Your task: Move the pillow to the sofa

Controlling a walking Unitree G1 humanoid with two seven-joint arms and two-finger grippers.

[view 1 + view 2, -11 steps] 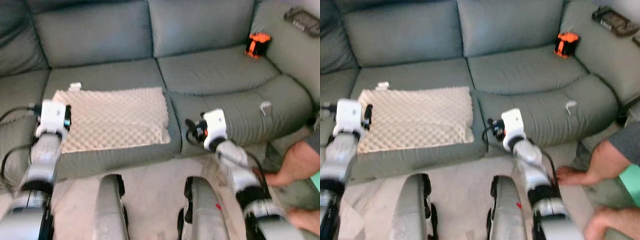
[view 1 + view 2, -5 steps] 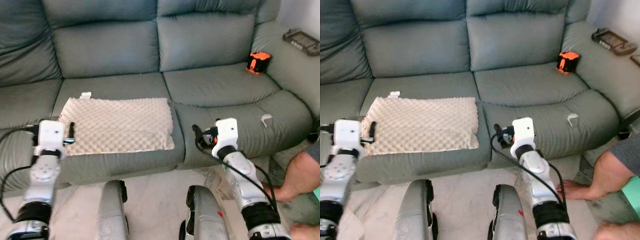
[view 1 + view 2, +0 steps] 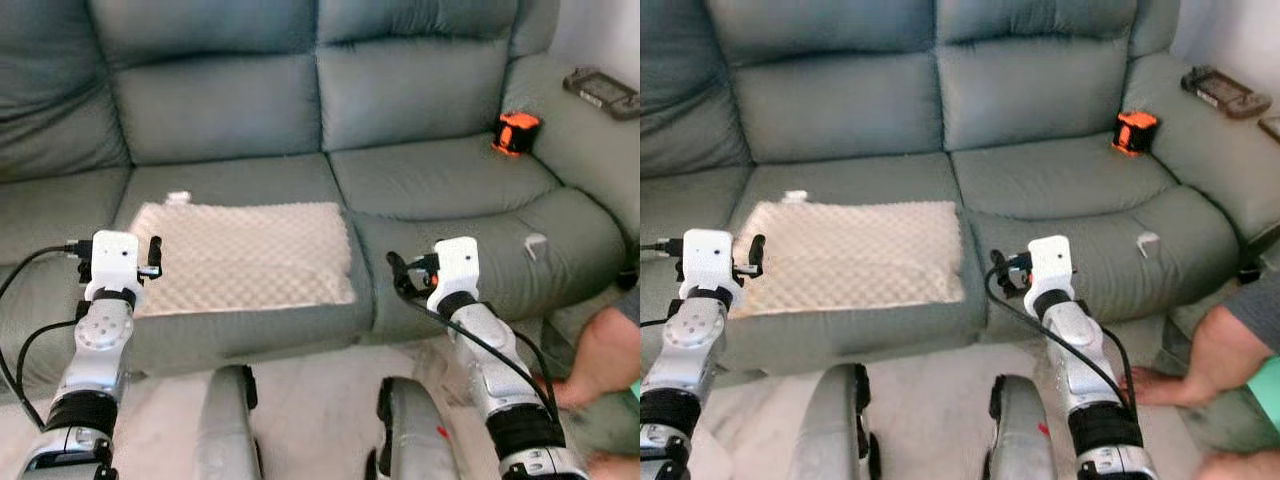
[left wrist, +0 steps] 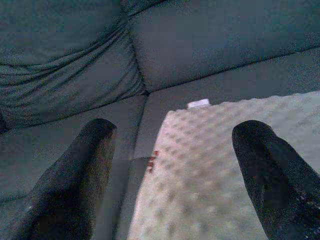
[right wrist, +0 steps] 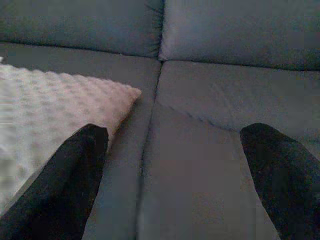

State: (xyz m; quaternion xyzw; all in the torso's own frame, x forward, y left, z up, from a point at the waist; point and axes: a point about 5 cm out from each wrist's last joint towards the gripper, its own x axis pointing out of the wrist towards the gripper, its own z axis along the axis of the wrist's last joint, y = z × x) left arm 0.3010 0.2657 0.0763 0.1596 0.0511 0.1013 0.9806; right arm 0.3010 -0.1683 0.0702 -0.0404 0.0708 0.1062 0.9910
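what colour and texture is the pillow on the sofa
Cream-beige with a bumpy, dimpled surface; the pillow shows best in the left eye view, lying flat on the sofa seat.

Cream, bumpy-textured pillow [image 3: 245, 252] on grey-green sofa [image 3: 420, 90].

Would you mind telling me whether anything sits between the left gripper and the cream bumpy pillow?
Nothing visible does. The open left gripper hangs just before the cream bumpy pillow's near left corner, with no object between them. The pillow already lies flat on the grey-green leather sofa.
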